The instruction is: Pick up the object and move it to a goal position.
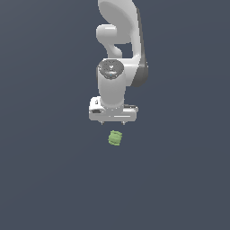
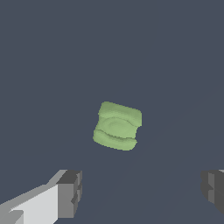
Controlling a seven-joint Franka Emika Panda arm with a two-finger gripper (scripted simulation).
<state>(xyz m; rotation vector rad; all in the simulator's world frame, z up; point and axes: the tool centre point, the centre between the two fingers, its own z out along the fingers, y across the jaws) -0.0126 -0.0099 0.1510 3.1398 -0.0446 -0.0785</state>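
Observation:
The object [image 1: 115, 138] is a small light-green barrel-like lump with ridged sides, lying on the dark grey floor. In the exterior view it sits just below the white gripper [image 1: 113, 122], apart from it. In the wrist view the object [image 2: 117, 126] lies ahead of the gripper [image 2: 141, 192], outside the gap between the two dark finger pads [image 2: 70, 192]. The fingers stand wide apart and hold nothing. The object is much narrower than the gap.
The white arm [image 1: 119, 67] rises behind the gripper towards the top of the exterior view. The floor [image 1: 49, 170] is a plain dark grey surface with no other objects or edges in view.

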